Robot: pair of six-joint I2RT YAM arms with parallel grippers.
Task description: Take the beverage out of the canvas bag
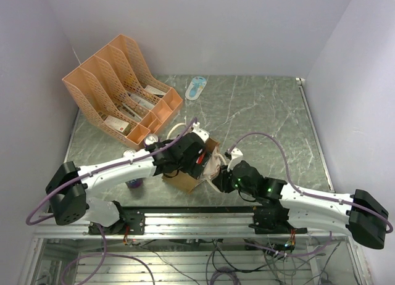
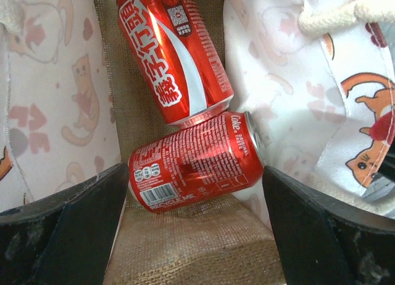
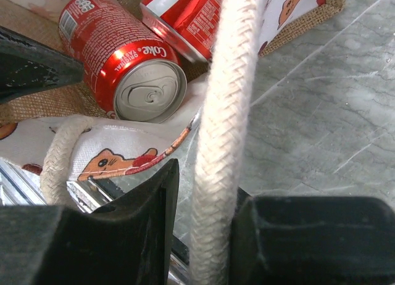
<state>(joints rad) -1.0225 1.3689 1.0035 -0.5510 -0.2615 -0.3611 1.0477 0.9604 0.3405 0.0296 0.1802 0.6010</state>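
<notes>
Two red cola cans lay on their sides on the coarse burlap floor of the bag (image 2: 185,248), seen by the left wrist camera. The lower can (image 2: 194,161) had its long axis running roughly from 8 to 2 o'clock, silver lid toward 2 and barcode toward 8. The upper can (image 2: 176,53), printed with white Chinese characters, ran from 11 to 5 o'clock, its 5 o'clock end touching the lower can's side. Both were smooth, glossy metal cylinders. The bag's lining was pale cloth printed with orange cats.

The left gripper (image 2: 194,177) was spread wide inside the bag. Its black fingers (image 2: 68,229) sat at 7 and 5 o'clock, flanking the lower can; whether they touched it could not be told.

The right gripper (image 3: 210,205) was clamped on a cream braided rope handle (image 3: 219,112) that ran up between its fingers, above the grey veined marble table (image 3: 321,100).

From the top camera, the bag sat at the table's 6 o'clock, between the two wrists. An orange lattice rack (image 1: 117,94) stood at 10 o'clock.
</notes>
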